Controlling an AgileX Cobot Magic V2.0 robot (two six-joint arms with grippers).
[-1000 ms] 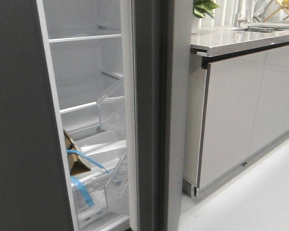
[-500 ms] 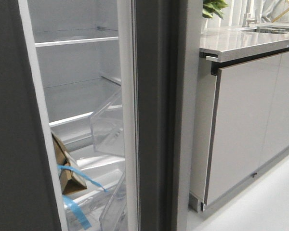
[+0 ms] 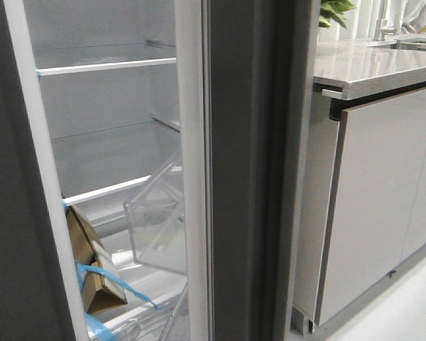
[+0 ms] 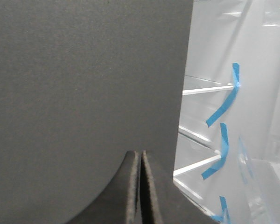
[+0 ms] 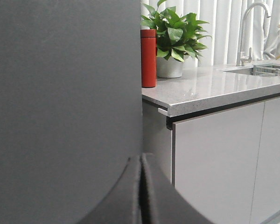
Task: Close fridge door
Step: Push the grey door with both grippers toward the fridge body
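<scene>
The fridge door stands ajar and is seen nearly edge-on in the front view. Its white inner lining carries a clear plastic bin. Its matte dark-grey outer face fills the left half of the right wrist view. My right gripper is shut and empty, with its tips close in front of that face near the door's edge; I cannot tell whether they touch it. My left gripper is shut and empty in front of the twin dark-grey panel. Neither gripper shows in the front view.
The twin panel stands at the far left. The white fridge interior holds shelves, a cardboard box and blue tape. To the right are a grey counter, pale glossy cabinet doors, a red bottle and a plant.
In the front view the door, fridge interior and counter have grown larger. The counter and cabinets have slid to the right. The door's gap looks about the same.
</scene>
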